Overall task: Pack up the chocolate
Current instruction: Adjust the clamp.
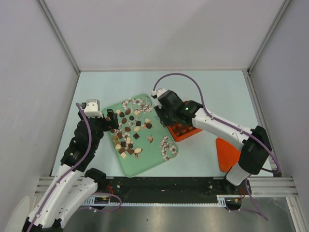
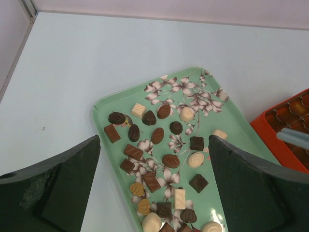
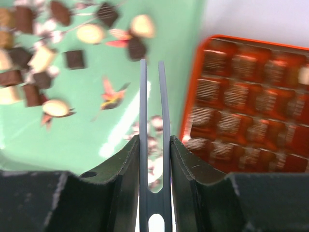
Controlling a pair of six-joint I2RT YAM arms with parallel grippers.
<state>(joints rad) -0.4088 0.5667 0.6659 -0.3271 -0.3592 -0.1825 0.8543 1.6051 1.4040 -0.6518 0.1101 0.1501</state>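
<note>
Chocolate (image 2: 170,160) pieces lie scattered on green floral tray (image 2: 101,108), beside orange box (image 3: 251,42). Left gripper (image 2: 153,139) hovers over tray, jaws wide apart, empty. Right gripper (image 3: 153,142) clamps grey tweezers (image 3: 143,96), 2 prongs over tray edge, nothing between them.

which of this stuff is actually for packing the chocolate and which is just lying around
For the job:
- chocolates
- green tray they lie on
- orange box with cells
- tweezers

Lying about:
- flat orange piece right of the box, possibly its lid, with nothing touching it
</note>
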